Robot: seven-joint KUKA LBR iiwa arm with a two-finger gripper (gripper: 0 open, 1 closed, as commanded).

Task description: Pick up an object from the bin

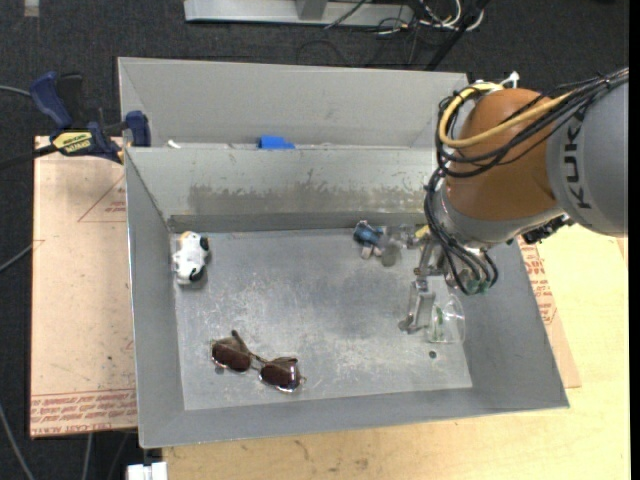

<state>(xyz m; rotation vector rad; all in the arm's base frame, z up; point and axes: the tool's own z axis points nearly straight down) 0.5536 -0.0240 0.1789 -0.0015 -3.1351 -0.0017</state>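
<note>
Toy [190,258], white with dark patches, lies at the left of the bin [320,298]; brown sunglasses [257,363] near the front; a small blue piece [370,234] by the back wall. At right the gripper [418,313] sits low, just beside a clear plastic thing [447,326]: likely light, slippery, best pinched across its narrow side. Open or closed, I cannot tell. The arm [590,158] reads "KU".

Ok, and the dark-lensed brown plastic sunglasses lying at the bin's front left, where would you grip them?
Probably at the narrow bridge between the two lenses of the dark-lensed brown sunglasses, coming straight down from above: they lie flat on the grey metal bin floor, clear of the walls.
</note>
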